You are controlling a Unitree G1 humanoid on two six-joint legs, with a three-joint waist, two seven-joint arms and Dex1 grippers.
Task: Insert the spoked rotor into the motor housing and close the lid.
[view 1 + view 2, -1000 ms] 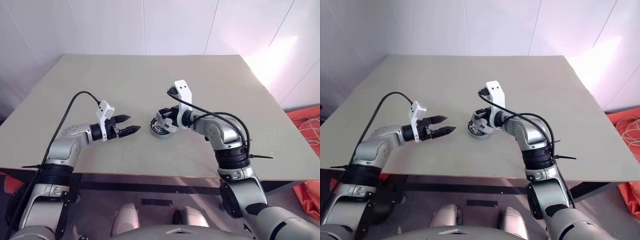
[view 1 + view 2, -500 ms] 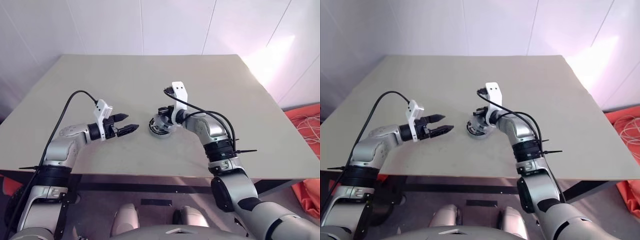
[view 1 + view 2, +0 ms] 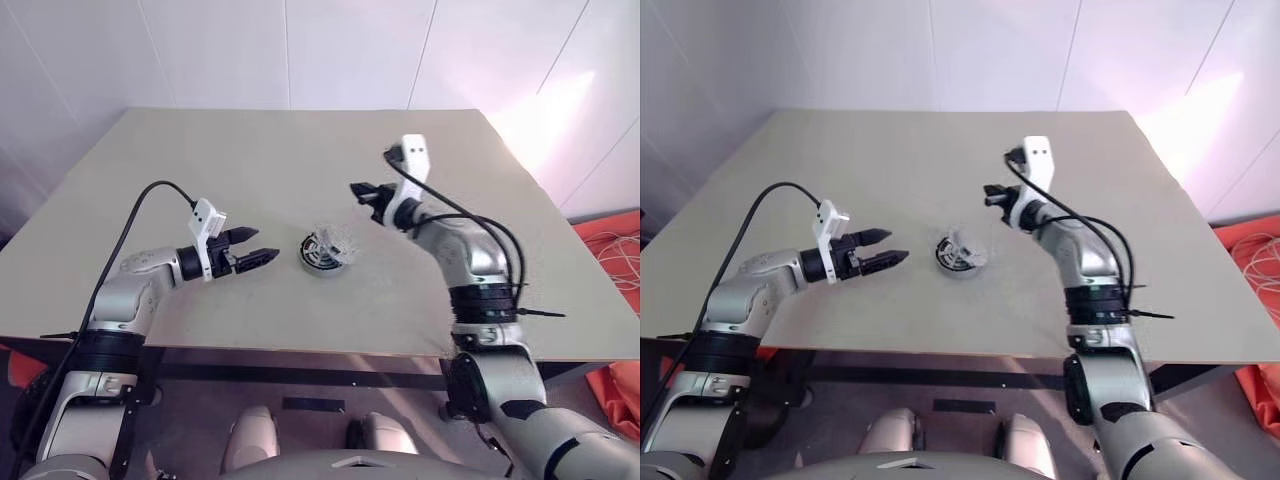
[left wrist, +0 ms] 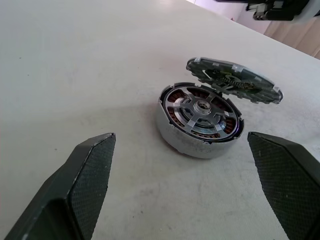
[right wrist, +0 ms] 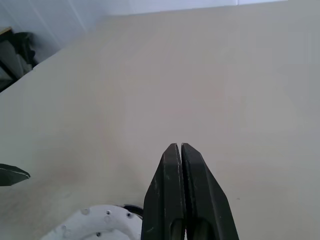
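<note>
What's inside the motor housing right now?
The spoked rotor sits inside the motor housing, coppery windings showing between its spokes. The lid leans tilted over the far rim, hiding that edge.

The counter (image 3: 300,150) lies bare all around the motor housing (image 3: 322,254). Its mouth is partly overhung by the lid (image 4: 233,81), propped tilted on the rim at 3 o'clock; approach from 9 o'clock is unobstructed.
</note>
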